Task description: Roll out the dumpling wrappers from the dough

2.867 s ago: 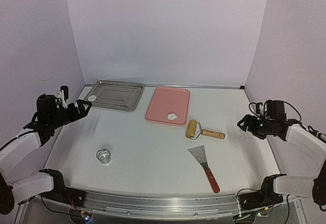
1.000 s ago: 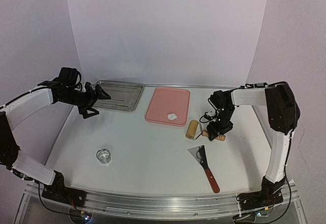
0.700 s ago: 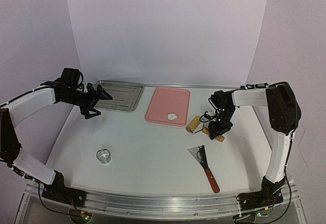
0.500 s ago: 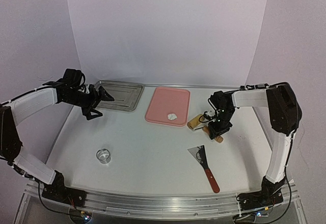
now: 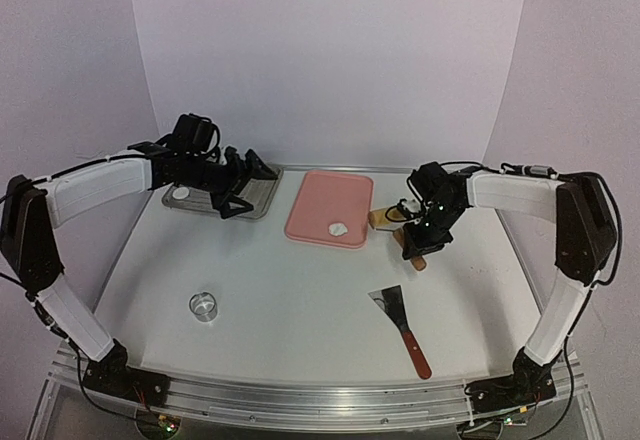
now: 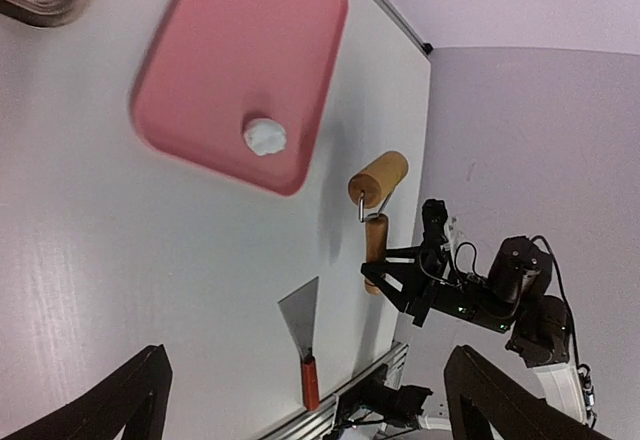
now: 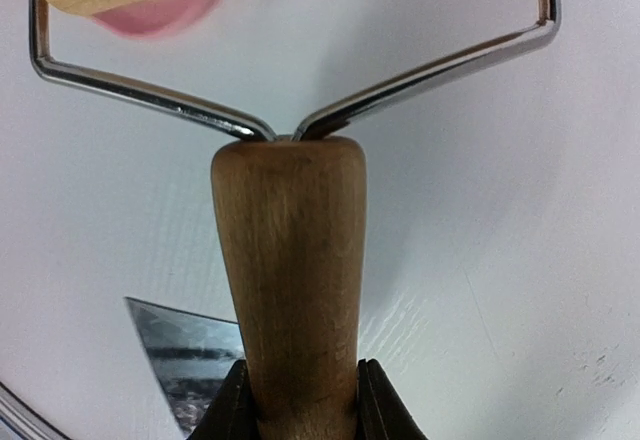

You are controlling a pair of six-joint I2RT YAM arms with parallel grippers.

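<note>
A small white lump of dough (image 5: pixel 338 228) (image 6: pixel 265 137) lies near the front edge of the pink tray (image 5: pixel 330 195) (image 6: pixel 220 50). My right gripper (image 5: pixel 421 243) (image 7: pixel 297 405) is shut on the wooden handle (image 5: pixel 414 253) (image 7: pixel 288 290) of the rolling pin. Its roller (image 5: pixel 383 217) (image 6: pixel 379 178) hangs tilted just off the table by the tray's right edge. One dumpling wrapper (image 5: pixel 181 193), a small white disc, lies in the metal tray (image 5: pixel 262 192). My left gripper (image 5: pixel 245 186) (image 6: pixel 307 360) hovers open over that tray's right half, holding nothing.
A metal ring cutter (image 5: pixel 203 306) stands at the front left. A scraper with a red handle (image 5: pixel 402 322) (image 6: pixel 302 335) lies at the front right, below the held rolling pin. White walls close in the table on three sides.
My right gripper has shut on the rolling pin's handle, lifted it and swung the roller toward the pink tray. My left arm has moved right, from beside the metal tray to over it.
</note>
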